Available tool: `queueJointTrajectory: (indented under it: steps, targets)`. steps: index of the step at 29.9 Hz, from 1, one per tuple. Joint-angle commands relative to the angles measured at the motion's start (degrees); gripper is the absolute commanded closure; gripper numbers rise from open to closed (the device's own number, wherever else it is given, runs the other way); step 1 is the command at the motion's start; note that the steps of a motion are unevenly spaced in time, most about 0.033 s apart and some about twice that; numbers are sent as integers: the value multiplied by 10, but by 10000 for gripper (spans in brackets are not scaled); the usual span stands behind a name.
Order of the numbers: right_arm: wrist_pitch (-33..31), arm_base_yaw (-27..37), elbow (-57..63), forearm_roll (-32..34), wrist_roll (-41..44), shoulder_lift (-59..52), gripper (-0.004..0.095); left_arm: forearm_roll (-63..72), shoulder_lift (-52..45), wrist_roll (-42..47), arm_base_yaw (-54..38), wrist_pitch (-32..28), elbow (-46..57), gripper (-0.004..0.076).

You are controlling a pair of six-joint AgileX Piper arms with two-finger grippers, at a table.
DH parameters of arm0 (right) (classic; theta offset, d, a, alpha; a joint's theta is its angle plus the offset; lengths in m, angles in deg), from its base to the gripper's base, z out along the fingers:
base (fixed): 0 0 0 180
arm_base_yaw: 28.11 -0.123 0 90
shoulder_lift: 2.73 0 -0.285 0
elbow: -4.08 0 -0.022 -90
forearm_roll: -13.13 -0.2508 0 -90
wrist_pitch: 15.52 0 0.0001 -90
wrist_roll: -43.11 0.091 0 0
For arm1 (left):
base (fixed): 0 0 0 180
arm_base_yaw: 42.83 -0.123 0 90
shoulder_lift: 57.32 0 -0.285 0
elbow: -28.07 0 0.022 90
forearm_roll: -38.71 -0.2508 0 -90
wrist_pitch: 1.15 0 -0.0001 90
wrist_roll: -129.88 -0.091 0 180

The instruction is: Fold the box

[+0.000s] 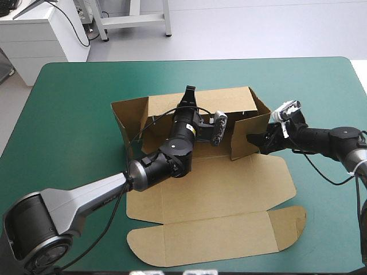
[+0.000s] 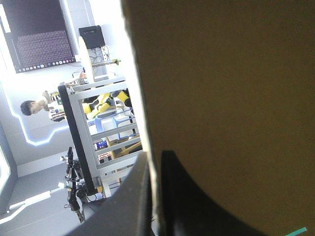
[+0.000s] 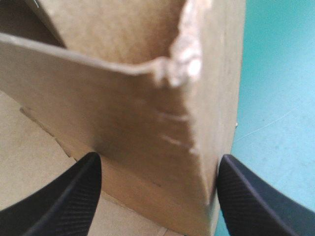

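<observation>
The brown box (image 1: 229, 189) lies mid-table with its back wall and both side walls raised; base and lid lie flat toward the front. My left gripper (image 1: 189, 90) reaches over the base to the back wall's top edge. In the left wrist view its fingers (image 2: 155, 160) are all but shut, with the wall's edge (image 2: 221, 73) between them. My right gripper (image 1: 253, 139) is at the front corner of the right side wall. It stands open (image 3: 160, 157), one finger on each side of the crumpled corner of the board (image 3: 123, 113).
The flat lid with its rounded flaps (image 1: 212, 243) reaches close to the table's front edge. Teal-green cover (image 1: 69, 126) shows on both sides of the box and behind it. The left arm's forearm crosses the box's front-left part.
</observation>
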Motion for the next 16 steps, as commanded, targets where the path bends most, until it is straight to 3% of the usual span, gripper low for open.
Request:
queueJointTrajectory:
  steps: [1, 6, 16]
  targets:
    - [47, -34, -16, 0, 11, -25, 341, 7, -22, -4, -3, 32, -11, 708]
    - [141, -73, -16, 54, 82, -25, 351, 7, -22, -4, -3, 32, -11, 708]
    - [282, -159, -16, 36, 150, -25, 355, 4, -22, -4, -3, 32, -11, 708]
